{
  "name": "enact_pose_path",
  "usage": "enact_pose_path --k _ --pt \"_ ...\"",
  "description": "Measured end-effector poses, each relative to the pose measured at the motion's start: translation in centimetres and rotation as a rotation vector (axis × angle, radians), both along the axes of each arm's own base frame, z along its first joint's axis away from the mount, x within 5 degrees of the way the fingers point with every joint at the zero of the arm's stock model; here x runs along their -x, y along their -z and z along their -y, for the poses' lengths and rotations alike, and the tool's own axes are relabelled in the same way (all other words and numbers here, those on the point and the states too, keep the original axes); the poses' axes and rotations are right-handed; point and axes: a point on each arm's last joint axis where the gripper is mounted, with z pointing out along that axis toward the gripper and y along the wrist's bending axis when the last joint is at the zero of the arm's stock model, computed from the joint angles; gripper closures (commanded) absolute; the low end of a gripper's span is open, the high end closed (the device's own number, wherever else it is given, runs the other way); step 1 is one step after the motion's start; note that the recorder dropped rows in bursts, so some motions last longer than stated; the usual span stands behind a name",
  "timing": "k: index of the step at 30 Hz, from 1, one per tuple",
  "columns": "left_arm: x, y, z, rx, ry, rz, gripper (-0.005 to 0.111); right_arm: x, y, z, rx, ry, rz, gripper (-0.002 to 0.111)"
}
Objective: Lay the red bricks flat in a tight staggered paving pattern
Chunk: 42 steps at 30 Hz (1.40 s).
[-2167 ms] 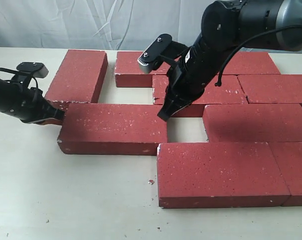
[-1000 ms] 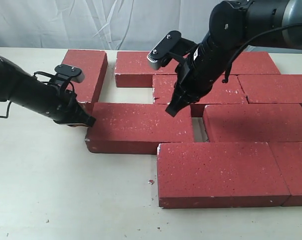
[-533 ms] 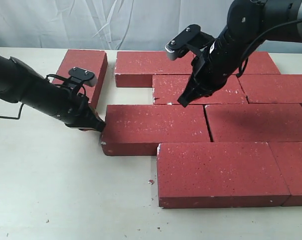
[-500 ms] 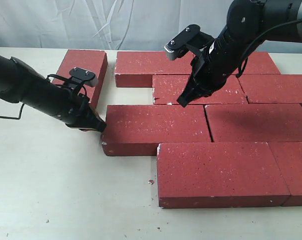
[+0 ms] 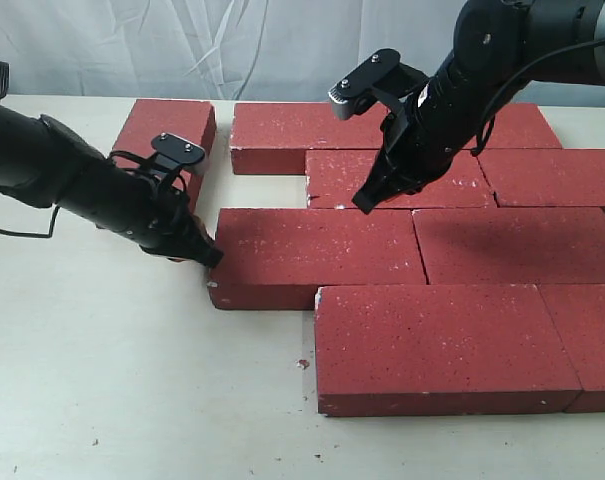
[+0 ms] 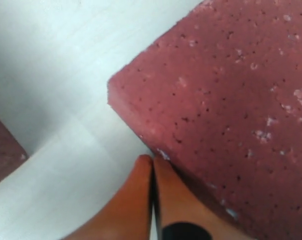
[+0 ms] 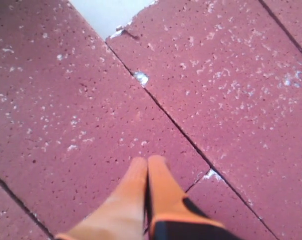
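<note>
Closing row: we butt left gripper (image 5: 210,257), pinched together, on rough dark-red rectangular brick (image 5: 317,250) | right gripper (image 5: 364,203) hovers shut above bricks | next: tuck stray brick (image 5: 170,122)

Nine dark-red rough rectangular paver bricks (image 5: 437,345); two black robot arms (image 5: 52,170); two pincers: left pincer (image 5: 210,257), right pincer (image 5: 362,204); one pale tabletop (image 5: 102,380).

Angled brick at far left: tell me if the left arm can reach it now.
Probably yes: the angled brick lies just beside the left claw, nothing resting on it.
</note>
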Motion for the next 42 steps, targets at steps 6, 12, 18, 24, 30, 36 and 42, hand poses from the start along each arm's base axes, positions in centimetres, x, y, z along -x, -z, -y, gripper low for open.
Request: enact_pose_path --k 6,12,18,24,30,36,42 --pt "-0.2 0.1 -0.7 -0.030 -0.014 -0.002 0.107 0.0 0.0 0.0 -0.005 0.002 -0.002 0.109" --pt "-0.5 0.3 -2.5 -0.044 -0.061 -0.046 0.107 0.0 0.0 -0.1 -0.013 0.007 -0.006 0.109" --pt "-0.1 -2.6 -4.0 -0.095 -0.066 -0.036 0.107 -0.1 -0.1 -0.1 -0.020 0.010 0.008 0.109" --pt "1.2 -6.3 -4.2 -0.058 -0.050 -0.043 0.107 -0.1 -0.1 -0.3 -0.051 0.026 0.001 0.109" --pt "-4.8 -12.6 -6.3 -0.054 -0.433 0.491 0.107 -0.2 -0.2 -0.6 -0.088 0.046 0.008 0.109" --pt "-10.6 -14.5 -6.0 -0.014 -0.407 0.474 0.107 -0.1 -0.3 -0.8 -0.120 0.063 -0.003 0.109" --pt "-15.7 -12.5 -6.1 -0.189 -0.430 0.400 0.107 -0.1 -0.3 -0.8 -0.127 0.067 -0.006 0.109"
